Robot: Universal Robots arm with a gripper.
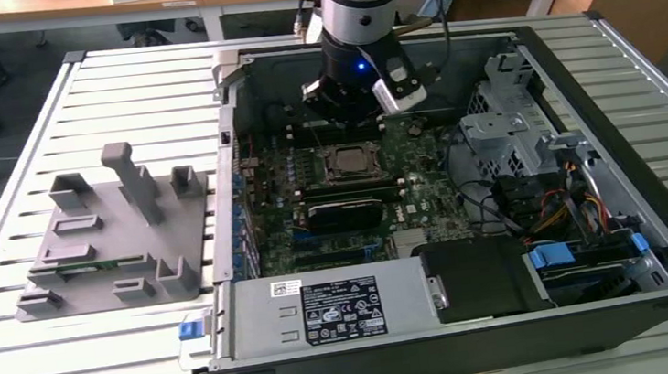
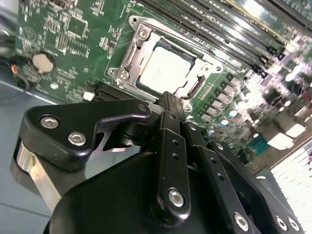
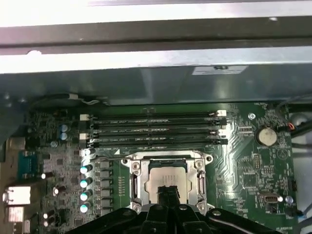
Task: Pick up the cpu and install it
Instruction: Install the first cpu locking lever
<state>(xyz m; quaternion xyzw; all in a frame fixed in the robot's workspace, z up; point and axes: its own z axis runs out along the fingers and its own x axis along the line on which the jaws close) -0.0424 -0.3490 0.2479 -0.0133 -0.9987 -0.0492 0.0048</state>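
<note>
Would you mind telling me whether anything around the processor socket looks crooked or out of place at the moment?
Nothing stands out. The cpu lies flat and square inside the socket frame on the motherboard, its edges parallel to the frame in both wrist views. The gripper sits just above it.

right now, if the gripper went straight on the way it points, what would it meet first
Probably the cpu sitting in its socket: the gripper points down at it in both wrist views, though the gap between them is hard to judge.

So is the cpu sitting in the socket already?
Yes, in the second wrist view the cpu lies flat inside the socket frame on the motherboard, with the gripper just above its edge.
</note>
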